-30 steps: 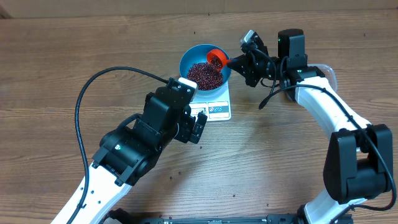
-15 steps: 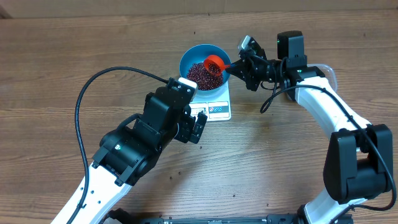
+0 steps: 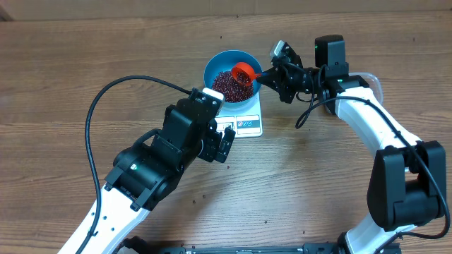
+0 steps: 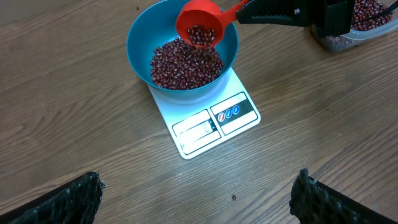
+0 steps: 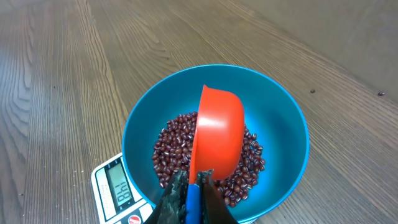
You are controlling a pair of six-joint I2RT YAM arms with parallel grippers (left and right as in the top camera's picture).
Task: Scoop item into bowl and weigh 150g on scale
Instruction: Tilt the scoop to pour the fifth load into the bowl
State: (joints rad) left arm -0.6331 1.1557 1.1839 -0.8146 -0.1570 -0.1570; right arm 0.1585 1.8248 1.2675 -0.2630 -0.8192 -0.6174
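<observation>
The blue bowl (image 3: 229, 58) stands on the white scale (image 3: 244, 125), with a heap of dark red beans (image 3: 229, 86) in it. My right gripper (image 3: 272, 70) is shut on the blue handle of a red scoop (image 3: 244, 72). The scoop hangs tilted over the bowl's right side. The left wrist view shows a few beans in the scoop (image 4: 199, 25) above the bowl (image 4: 140, 37). From the right wrist, the scoop's back (image 5: 217, 134) covers part of the beans (image 5: 174, 146), and the scale's display (image 5: 115, 183) is lit. My left gripper (image 4: 199, 199) is open over bare table in front of the scale (image 4: 214, 121).
A clear tub (image 4: 367, 25) holding more beans sits right of the bowl, partly hidden behind my right arm. One stray bean (image 4: 234, 198) lies on the wooden table between my left fingers. A black cable (image 3: 127, 85) loops over the table on the left.
The right gripper shifted slightly left and turned the scoop over the bowl, then held still for the last half second. The left arm has not moved.
</observation>
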